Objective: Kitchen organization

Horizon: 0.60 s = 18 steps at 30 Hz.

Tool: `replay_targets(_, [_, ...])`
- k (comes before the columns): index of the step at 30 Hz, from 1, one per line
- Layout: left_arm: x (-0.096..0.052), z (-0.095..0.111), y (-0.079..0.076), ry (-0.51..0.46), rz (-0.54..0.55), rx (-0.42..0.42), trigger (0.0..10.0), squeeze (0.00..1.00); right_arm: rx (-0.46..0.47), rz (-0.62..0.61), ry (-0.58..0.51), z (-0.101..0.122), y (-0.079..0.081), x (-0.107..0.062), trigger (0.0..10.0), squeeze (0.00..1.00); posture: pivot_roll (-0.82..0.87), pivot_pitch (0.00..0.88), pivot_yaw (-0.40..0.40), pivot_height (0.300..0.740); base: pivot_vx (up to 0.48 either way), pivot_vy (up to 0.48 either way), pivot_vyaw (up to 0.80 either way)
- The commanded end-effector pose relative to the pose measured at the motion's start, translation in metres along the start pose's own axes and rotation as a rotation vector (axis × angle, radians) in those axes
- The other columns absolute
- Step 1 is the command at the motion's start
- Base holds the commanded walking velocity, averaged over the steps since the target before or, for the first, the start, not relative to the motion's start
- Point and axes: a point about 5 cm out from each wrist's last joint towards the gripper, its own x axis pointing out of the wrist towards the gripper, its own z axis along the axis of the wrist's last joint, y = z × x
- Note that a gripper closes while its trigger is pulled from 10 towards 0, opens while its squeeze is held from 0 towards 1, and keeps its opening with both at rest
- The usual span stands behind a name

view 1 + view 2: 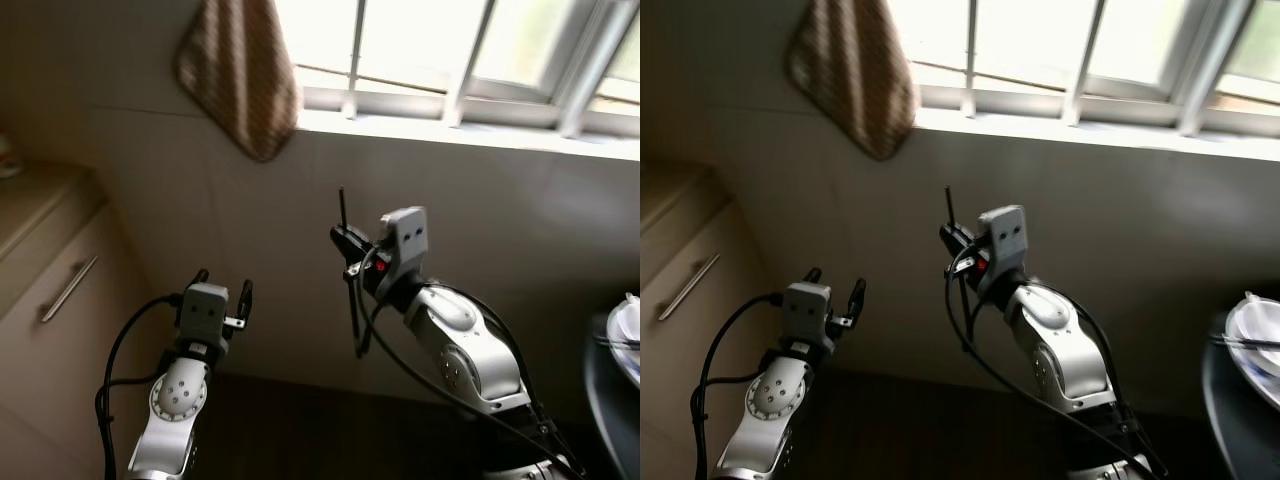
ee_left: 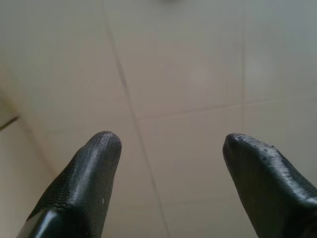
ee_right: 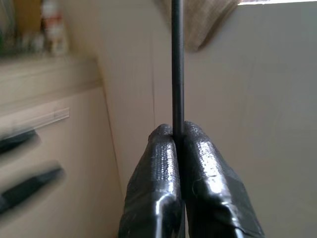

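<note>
Strong backlight from window [image 1: 470,60] along the top right, panes blown out white. Tiled wall [image 1: 200,190] below in dim shade, lower frame near black. Head views soft, slightly blurred, tilted. Hanging cloth [image 1: 240,75] blurred. Left wrist view evenly lit, fingertips [image 2: 96,163] sharp. Right wrist view: left side motion-smeared, cabinet [image 3: 54,129] out of focus.

No readable text, label, brand, number or sign appears on anything in these views.
</note>
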Motion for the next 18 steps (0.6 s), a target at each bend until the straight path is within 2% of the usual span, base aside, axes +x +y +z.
replay_targets(1, [0.0, 0.004, -0.006, -0.014, -0.024, 0.026, 10.0, 0.0, -0.071, 0.007, 0.032, -0.011, 0.002, -0.005, 0.0, 0.0, 0.03, 0.0, -0.042, 0.74, 0.0, 0.0, 0.8])
replay_targets(2, [0.0, 0.004, -0.006, -0.014, -0.024, 0.026, 10.0, 0.0, -0.071, 0.007, 0.032, -0.011, 0.002, -0.005, 0.0, 0.0, 0.03, 0.0, -0.042, 0.74, 0.0, 0.0, 0.8])
replay_targets(5, [-0.001, 0.004, -0.006, -0.012, -0.026, 0.031, 10.0, 0.0, -0.163, 0.021, 0.079, -0.028, 0.005, -0.014, 0.0, 0.0, 0.03, 0.0, -0.041, 0.74, 0.0, 0.0, 0.8])
replay_targets(11, [-0.002, 0.004, -0.008, -0.007, -0.046, 0.06, 10.0, 0.0, -0.224, 0.026, 0.112, -0.044, 0.012, -0.021, 0.0, 0.0, 0.02, 0.0, -0.039, 0.74, 0.0, 0.0, 0.8])
replay_targets(12, [-0.003, 0.002, -0.01, 0.008, -0.066, 0.073, 10.0, 0.0, -0.258, 0.033, 0.126, -0.051, 0.016, -0.023, 0.0, 0.0, 0.03, 0.0, -0.038, 0.74, 0.0, 0.0, 0.8])
replay_targets(18, [0.0, -0.009, -0.014, 0.085, -0.121, 0.044, 10.0, 0.0, -0.247, 0.002, 0.163, -0.067, 0.016, -0.023, 0.0, 0.0, 0.03, 0.0, -0.035, 0.74, 0.0, 0.0, 0.8])
